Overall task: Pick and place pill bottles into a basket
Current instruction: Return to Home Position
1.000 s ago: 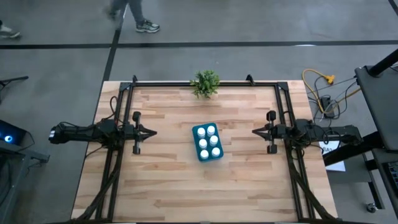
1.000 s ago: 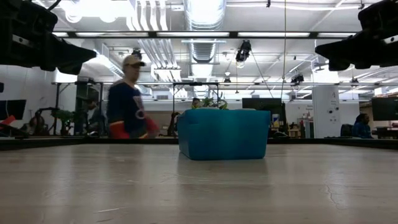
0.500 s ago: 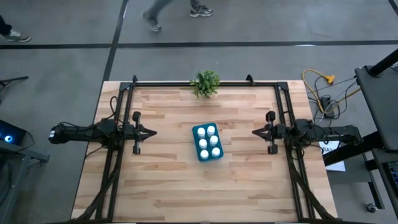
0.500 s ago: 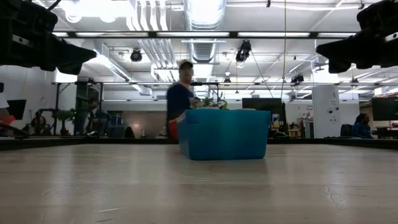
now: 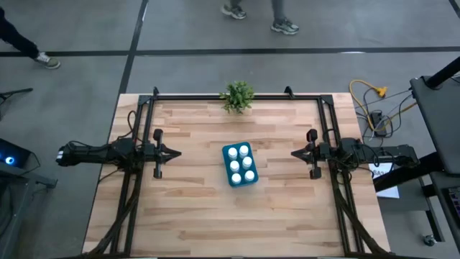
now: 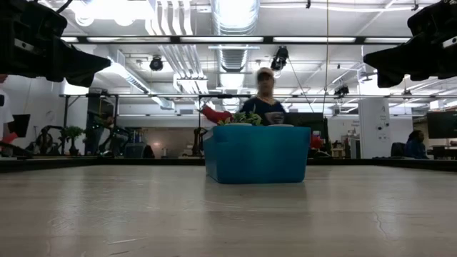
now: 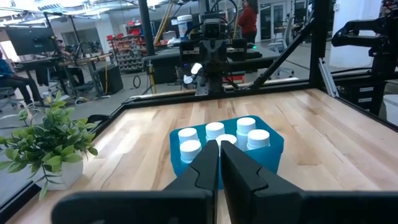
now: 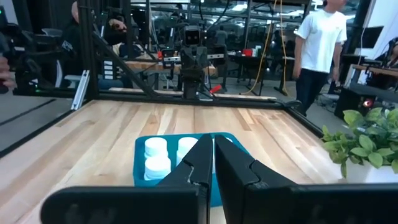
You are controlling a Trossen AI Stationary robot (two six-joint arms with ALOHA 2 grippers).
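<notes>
— What's on the wooden table [image 5: 194, 208]?
— The basket [image 5: 254, 179] sits mid-table, with six bottles [image 5: 235, 166] standing inside it, caps up.
— And the grippers?
— The left gripper [image 5: 179, 152] hangs well to the basket's left, fingers pressed together, holding nothing. The right gripper [image 5: 292, 152] is well to the basket's right, likewise closed and empty. Both point toward the basket.
— Beyond it?
— A plant [image 5: 238, 96] stands at the table edge behind the basket, and a person [image 6: 265, 96] is farther back.
</notes>
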